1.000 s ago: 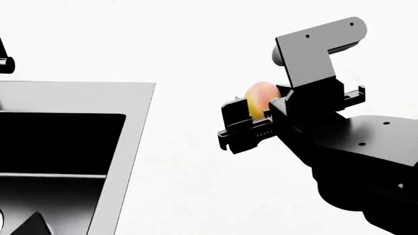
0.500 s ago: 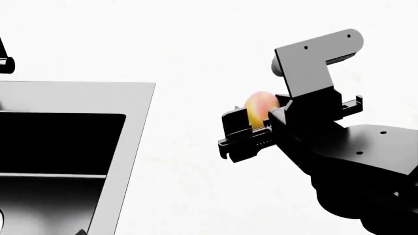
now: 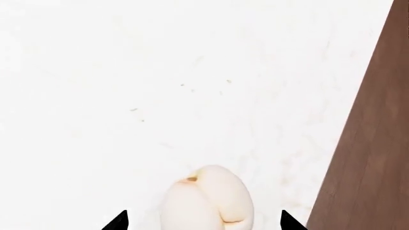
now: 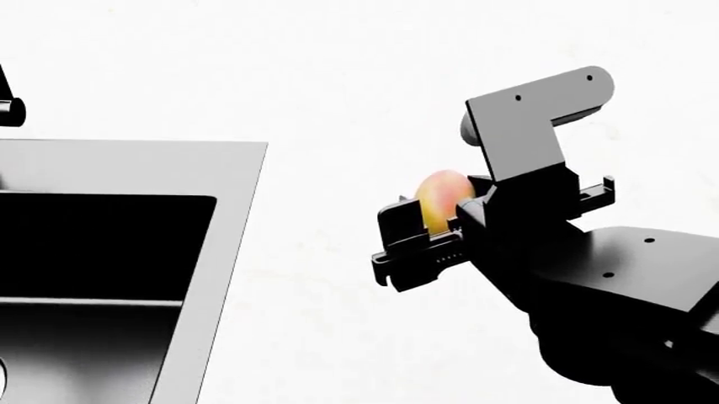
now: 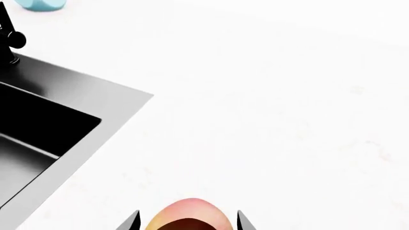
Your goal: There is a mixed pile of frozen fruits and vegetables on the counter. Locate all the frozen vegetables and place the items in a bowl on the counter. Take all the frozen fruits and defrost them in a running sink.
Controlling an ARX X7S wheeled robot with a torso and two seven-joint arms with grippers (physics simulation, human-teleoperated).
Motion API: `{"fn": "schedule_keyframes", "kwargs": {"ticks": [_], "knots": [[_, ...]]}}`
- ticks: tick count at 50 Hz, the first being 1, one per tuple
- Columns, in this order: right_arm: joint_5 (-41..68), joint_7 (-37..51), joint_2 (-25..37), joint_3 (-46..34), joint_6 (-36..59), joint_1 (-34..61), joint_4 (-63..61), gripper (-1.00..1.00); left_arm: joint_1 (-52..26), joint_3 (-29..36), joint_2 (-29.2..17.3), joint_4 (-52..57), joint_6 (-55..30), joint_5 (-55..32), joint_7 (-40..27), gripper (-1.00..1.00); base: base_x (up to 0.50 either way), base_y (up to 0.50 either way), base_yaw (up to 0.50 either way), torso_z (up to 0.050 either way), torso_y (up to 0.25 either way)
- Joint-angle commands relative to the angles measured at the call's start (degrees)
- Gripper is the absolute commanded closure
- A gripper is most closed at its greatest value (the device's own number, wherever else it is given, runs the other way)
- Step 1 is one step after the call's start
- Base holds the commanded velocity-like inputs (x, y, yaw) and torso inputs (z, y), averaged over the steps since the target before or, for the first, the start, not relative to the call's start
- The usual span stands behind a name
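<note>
Counter (image 4: pixel 337 84): white, fills most of the head view; faint specks on it in the left wrist view. A dark brown surface (image 3: pixel 377 143) borders it along one edge in that view.
Sink (image 4: pixel 124 168): steel, at left of the head view, flat rim around a dark basin; its near right corner runs out of frame. Seen also from the right wrist.
Right arm (image 4: pixel 607 295): black, enters from the near right, reaching left and far over bare counter, well right of the sink.
Right gripper (image 4: pixel 433 220): fingers closed on the peach, one each side; both tips show at the peach's flanks in the right wrist view.
Left gripper (image 3: pixel 203 221): only two black fingertips (image 3: pixel 118 221) show, spread apart either side of a pale fruit; whether they touch it cannot be told.
Peach (image 4: pixel 444 198): yellow-orange with a pink blush, held in the right gripper above the counter, right of the sink, not over the basin.
Pale fruit (image 3: pixel 208 201): whitish, creased, with a small brownish stem dimple; lies on the counter between the left fingertips, near the brown surface.
Faucet (image 4: pixel 9 101): black, at the sink's far left edge, mostly cut off.
Blue object (image 5: pixel 39 4): light blue, partly in frame, on the counter beyond the faucet; what it is cannot be told.
</note>
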Motion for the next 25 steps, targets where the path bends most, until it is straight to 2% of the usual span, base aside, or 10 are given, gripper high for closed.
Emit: {"fn": "schedule_keyframes", "kwargs": {"ticks": [1,17,18,25], "knots": [[-1.44,-0.49,0.12,0.02,-0.66,-0.42,-0.28,1.00,1.56,2.21,3.50,-2.72,-1.56,1.21,-0.53,-1.00,0.00,0.00,0.00,0.000,0.000],[-0.87,-0.56,0.99,0.51,-1.97,-2.51,-1.31,1.00,3.45,3.92,5.05,-5.56,-2.53,2.99,0.60,-1.00,0.00,0.00,0.00,0.000,0.001],[-0.83,-0.56,1.02,0.53,-2.02,-2.59,-1.39,1.00,3.32,3.68,5.10,-5.51,-2.25,3.03,0.34,1.00,0.00,-0.01,-0.01,0.000,0.000],[-0.67,-0.53,1.16,0.50,-1.92,-2.69,-1.44,1.00,2.83,2.87,5.18,-4.51,-1.68,3.88,-0.37,1.00,0.00,0.00,0.00,0.000,0.000]]}}
